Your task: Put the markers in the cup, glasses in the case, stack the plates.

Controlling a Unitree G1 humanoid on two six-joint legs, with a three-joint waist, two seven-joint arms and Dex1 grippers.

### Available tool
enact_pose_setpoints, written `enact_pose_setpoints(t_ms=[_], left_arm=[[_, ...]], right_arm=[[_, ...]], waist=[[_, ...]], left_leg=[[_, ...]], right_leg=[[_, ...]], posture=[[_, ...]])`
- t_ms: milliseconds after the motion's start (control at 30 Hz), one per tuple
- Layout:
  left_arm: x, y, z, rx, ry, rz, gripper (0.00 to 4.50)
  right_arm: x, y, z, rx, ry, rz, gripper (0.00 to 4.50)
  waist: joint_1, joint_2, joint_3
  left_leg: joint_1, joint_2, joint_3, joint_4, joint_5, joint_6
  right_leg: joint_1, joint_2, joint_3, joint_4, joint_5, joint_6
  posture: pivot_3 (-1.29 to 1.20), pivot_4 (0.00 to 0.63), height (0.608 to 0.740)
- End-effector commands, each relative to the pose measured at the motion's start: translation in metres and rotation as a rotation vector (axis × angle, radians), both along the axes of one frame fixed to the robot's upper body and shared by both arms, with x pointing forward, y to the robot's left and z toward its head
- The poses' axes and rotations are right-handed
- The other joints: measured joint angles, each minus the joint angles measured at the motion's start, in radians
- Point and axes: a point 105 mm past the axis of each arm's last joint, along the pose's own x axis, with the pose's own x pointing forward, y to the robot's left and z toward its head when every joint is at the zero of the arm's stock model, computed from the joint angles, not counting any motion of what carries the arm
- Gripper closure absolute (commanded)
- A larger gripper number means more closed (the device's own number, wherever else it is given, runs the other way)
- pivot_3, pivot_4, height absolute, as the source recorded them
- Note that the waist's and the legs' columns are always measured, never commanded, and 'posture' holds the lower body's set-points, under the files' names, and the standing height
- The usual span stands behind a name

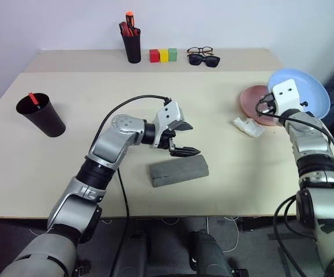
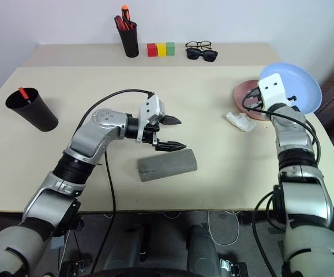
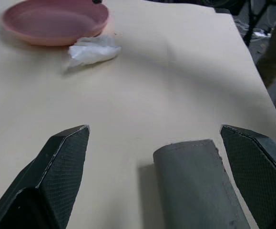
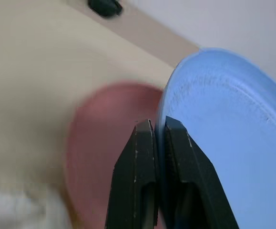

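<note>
The closed grey case (image 1: 179,171) lies near the table's front edge. My left gripper (image 1: 193,139) hovers just above and behind it, open, with nothing between its fingers (image 3: 64,162). My right gripper (image 4: 159,122) is shut on the rim of the light blue plate (image 1: 308,86), holding it tilted in the air over the far right of the table. The salmon pink plate (image 1: 253,99) sits on the table just beside and below it. At the far left, the black cup (image 1: 42,115) holds a red-capped marker (image 1: 33,98). The glasses are at the back of the table.
A crumpled white tissue (image 1: 248,126) lies in front of the pink plate. Along the back stand a black pen holder (image 1: 132,46) with red-orange pens, three coloured blocks (image 1: 163,55), dark-framed spectacles (image 1: 199,51) and sunglasses (image 1: 205,60). The table (image 1: 97,86) ends close beside the plates.
</note>
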Motion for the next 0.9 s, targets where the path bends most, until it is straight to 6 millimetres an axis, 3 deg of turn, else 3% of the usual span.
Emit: enact_pose_setpoints(t_ms=[33,100,233,367,633,900], left_arm=[[-0.005,0.009,0.011,-0.031,-0.026,0.044,0.0],[-0.007,0.015,0.011,-0.033,-0.019,0.072,0.0],[-0.009,0.023,0.01,-0.029,-0.014,0.118,0.0],[-0.009,0.026,0.008,-0.031,-0.003,0.134,0.0],[-0.002,0.021,0.011,-0.045,-0.001,0.132,0.0],[0.002,0.02,0.013,-0.044,-0.007,0.116,0.0]], right_arm=[[0.009,0.015,0.01,-0.013,-0.025,0.039,4.12],[0.013,0.023,0.007,-0.012,-0.011,0.049,3.48],[0.016,0.03,0.011,-0.005,-0.031,0.057,1.57],[0.012,0.032,0.011,0.113,-0.045,0.129,1.57],[-0.023,0.028,-0.049,0.23,0.099,0.28,1.57],[-0.045,0.014,-0.086,0.26,0.182,0.192,1.57]], waist=[[-0.001,0.0,0.0],[0.001,0.0,0.0],[0.004,0.0,0.0],[0.0,0.0,0.0],[0.007,0.0,0.0],[-0.002,0.001,0.0]], left_leg=[[0.0,0.0,0.0,0.0,0.0,0.0],[0.0,0.0,0.0,0.0,0.0,0.0],[0.0,0.0,0.0,0.0,0.001,-0.001],[0.0,-0.001,0.0,0.0,0.001,-0.002],[0.001,-0.001,-0.001,0.001,0.001,-0.002],[0.003,0.0,-0.001,0.001,0.001,-0.002]], right_leg=[[0.0,0.0,0.0,0.0,0.0,0.0],[0.0,0.0,0.0,0.0,0.0,0.0],[0.0,0.0,0.0,0.0,0.0,0.0],[0.001,0.0,0.0,0.0,0.0,0.0],[0.001,0.0,0.0,0.001,0.0,0.0],[0.002,0.0,0.001,0.003,0.0,0.0]], posture=[[0.0,0.15,0.74],[0.0,0.15,0.74],[0.0,0.15,0.74],[0.0,0.15,0.74],[0.0,0.15,0.74],[0.0,0.15,0.74]])
